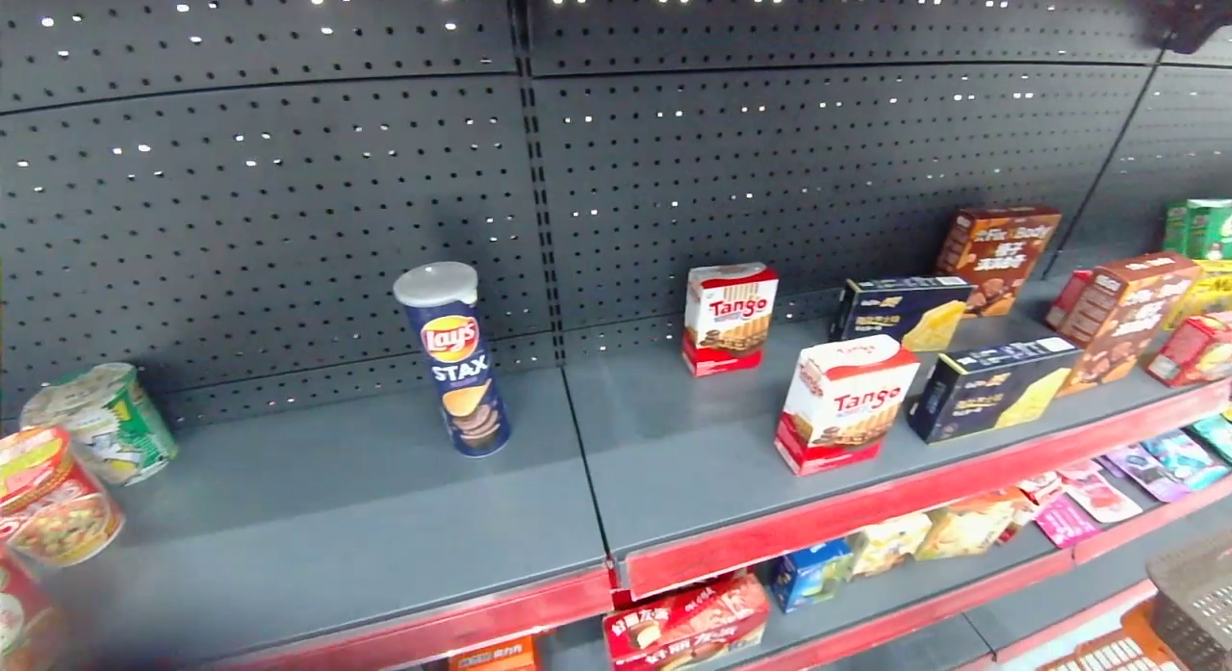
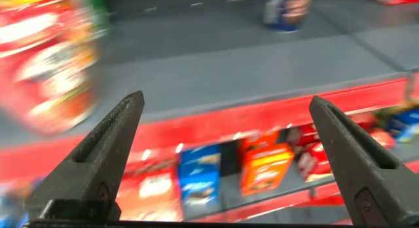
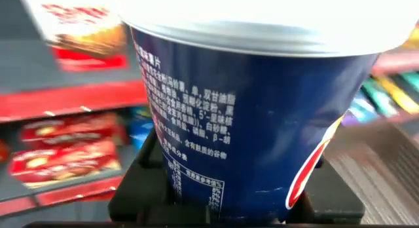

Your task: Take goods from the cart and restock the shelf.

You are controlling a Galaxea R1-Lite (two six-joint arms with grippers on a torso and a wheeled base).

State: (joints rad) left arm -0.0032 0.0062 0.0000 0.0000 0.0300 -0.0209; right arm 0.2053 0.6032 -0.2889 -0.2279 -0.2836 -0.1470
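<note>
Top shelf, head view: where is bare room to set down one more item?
Widest bare patch of shelf: between the noodle cups and the chip can. Another: between the can and the wafer boxes. Right of those, the dark boxes stand crowded.

A blue chip can (image 1: 450, 358) stood upright left of centre, before a perforated back panel (image 1: 289, 170). To its right stood a far wafer box (image 1: 730, 317) and a near wafer box (image 1: 842, 403), both red and white, then two dark blue boxes (image 1: 905, 311) and brown boxes (image 1: 999, 252) farther right. Noodle cups (image 1: 101, 425) sat at the left edge.
</note>
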